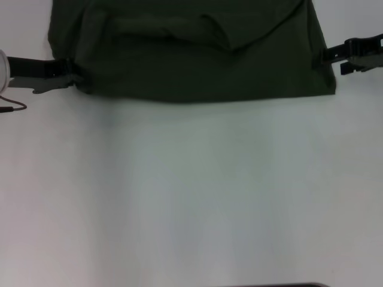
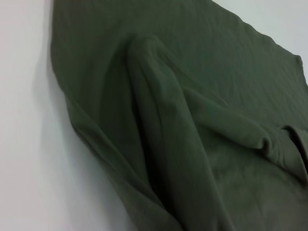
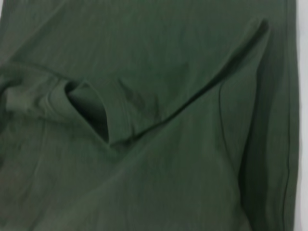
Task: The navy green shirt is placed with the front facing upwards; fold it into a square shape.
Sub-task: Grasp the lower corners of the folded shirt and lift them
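The navy green shirt (image 1: pixel 197 54) lies rumpled at the bench's (image 1: pixel 191 197) far edge — soft, light, sure to sag — best pinched at its near corners, where the left hand (image 1: pixel 70 75) seems clamped on cloth; the right hand (image 1: pixel 326 58) I cannot tell.

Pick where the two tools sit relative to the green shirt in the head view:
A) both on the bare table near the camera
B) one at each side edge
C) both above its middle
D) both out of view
B: the left tool sits at the shirt's left edge and the right tool at its right edge.
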Robot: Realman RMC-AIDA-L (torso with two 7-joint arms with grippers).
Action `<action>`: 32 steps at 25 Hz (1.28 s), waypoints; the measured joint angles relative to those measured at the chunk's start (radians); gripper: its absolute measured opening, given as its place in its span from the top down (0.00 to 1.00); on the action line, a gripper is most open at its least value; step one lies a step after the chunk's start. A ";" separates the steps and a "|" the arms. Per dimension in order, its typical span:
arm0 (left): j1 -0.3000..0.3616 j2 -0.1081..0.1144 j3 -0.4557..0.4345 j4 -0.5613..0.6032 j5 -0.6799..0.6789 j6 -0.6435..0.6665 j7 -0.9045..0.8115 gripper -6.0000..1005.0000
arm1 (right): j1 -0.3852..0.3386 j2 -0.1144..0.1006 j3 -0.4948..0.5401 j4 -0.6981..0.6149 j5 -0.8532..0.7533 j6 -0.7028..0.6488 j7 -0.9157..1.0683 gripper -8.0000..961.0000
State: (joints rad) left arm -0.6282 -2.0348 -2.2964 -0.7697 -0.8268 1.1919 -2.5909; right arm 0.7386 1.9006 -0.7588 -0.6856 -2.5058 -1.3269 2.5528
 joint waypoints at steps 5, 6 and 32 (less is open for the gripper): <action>-0.002 -0.004 0.000 0.001 0.000 0.000 0.000 0.93 | 0.001 0.008 -0.009 0.032 -0.002 0.026 -0.012 0.06; -0.002 -0.005 0.001 0.001 -0.001 0.000 0.000 0.93 | 0.000 0.012 -0.009 0.034 -0.001 0.037 -0.019 0.06; -0.002 -0.023 0.009 0.001 0.002 0.012 0.001 0.93 | -0.007 0.051 -0.008 0.092 0.007 0.162 -0.101 0.06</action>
State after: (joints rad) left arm -0.6305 -2.0583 -2.2871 -0.7686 -0.8248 1.2042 -2.5899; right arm 0.7317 1.9515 -0.7670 -0.5935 -2.4985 -1.1653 2.4514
